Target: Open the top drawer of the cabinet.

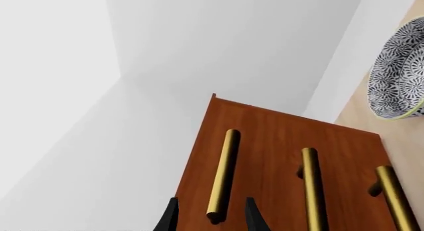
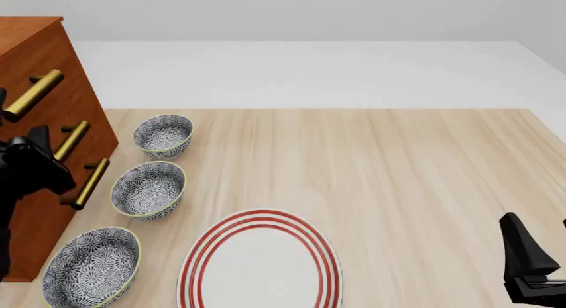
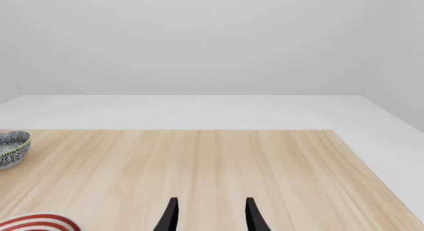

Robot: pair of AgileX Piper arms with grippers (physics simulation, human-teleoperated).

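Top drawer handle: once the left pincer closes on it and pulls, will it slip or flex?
The top drawer's brass bar handle looks rigid, so it probably won't flex. It's round and glossy, so the open left pincer, straddling its end, may slip off; gripping nearer mid-bar seems safer. The cabinet looks bulky, so it's unlikely to tip.

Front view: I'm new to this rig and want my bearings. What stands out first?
The reddish-brown cabinet with three brass handles fills the table's left edge, and the left gripper has its open fingers around the end of the top drawer's handle. Beside it runs a row of three patterned bowls, with a red-ringed plate at the near edge.
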